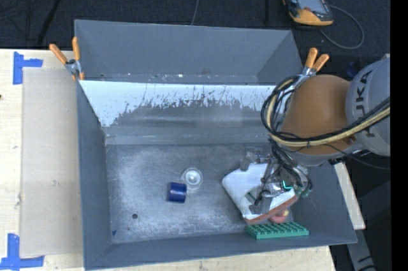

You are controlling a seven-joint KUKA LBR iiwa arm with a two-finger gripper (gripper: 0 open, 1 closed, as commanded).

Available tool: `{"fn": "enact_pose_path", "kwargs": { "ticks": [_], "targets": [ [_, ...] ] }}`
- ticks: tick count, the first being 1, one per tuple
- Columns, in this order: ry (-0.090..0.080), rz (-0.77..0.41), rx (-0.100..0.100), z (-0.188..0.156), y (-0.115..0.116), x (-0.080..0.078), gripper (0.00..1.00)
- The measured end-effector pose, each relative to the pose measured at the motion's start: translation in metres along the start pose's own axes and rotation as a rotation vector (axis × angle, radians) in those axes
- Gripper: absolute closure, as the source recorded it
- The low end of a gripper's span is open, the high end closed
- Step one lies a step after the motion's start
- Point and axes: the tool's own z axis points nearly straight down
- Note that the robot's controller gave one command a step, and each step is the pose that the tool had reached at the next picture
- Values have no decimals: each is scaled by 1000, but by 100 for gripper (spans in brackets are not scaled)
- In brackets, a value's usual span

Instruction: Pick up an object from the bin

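Grey bin [191, 59] from above. The arm [315, 113] reaches in from the right, jaws low over a white object [238, 185], perhaps folded, at the floor's front right; their spread cannot be told. A green toothed block [278, 231] lies just in front of it; a blue cylinder [176, 192] and a clear round cap [191, 178] sit together nearer the middle
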Motion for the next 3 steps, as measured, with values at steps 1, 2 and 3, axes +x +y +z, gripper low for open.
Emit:
{"fn": "enact_pose_path", "kwargs": {
  "ticks": [1,2,3],
  "targets": [
    [-15,-5,-5,71,-23,-29,0],
    [-26,-9,-4,65,-21,-32,100],
    [-9,23,0,-99,-2,24,100]
  ]
}}
